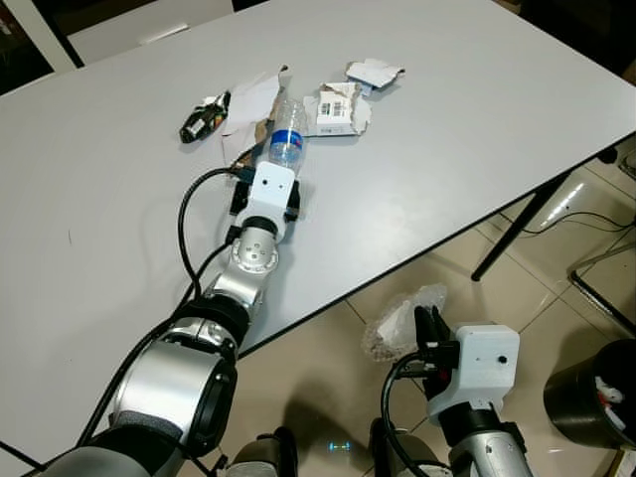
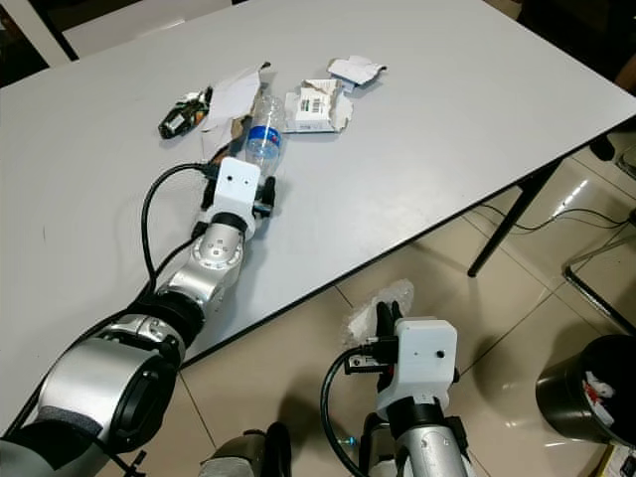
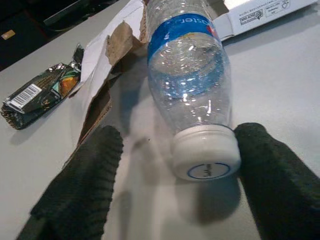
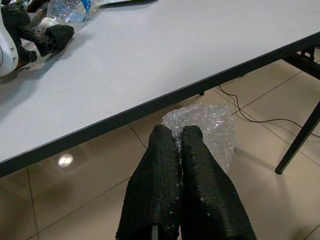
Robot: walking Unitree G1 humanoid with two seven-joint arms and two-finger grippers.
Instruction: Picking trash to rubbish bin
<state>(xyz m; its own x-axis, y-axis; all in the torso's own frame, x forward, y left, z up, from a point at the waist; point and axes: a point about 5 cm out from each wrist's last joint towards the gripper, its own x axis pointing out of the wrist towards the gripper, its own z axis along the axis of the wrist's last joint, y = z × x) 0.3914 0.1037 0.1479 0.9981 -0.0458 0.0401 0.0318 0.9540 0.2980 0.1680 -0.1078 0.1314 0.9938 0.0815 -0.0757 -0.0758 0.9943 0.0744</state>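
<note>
- Head views: on the grey tabletop point(image 1: 477, 129) a clear plastic bottle with a blue label point(image 1: 285, 137) lies on its side, its white cap toward the left pincer point(image 1: 266, 206). Beside it lie torn white-and-brown cardboard point(image 1: 250, 104), a dark foil wrapper point(image 1: 204, 117) and a flattened white carton point(image 1: 336, 107). A black rubbish bin point(image 1: 591, 393) stands on the tiled floor point(image 1: 517, 298) at the robot's right.
- Left wrist view: the left pincer's fingers point(image 3: 82, 187) stand wide apart, flanking the bottle's cap, one finger just beside it.
- Right wrist view: the right pincer point(image 4: 181, 137) is pinched closed on a crumpled piece of clear bubble wrap point(image 4: 212, 125), below the tabletop's edge, above the floor.
</note>
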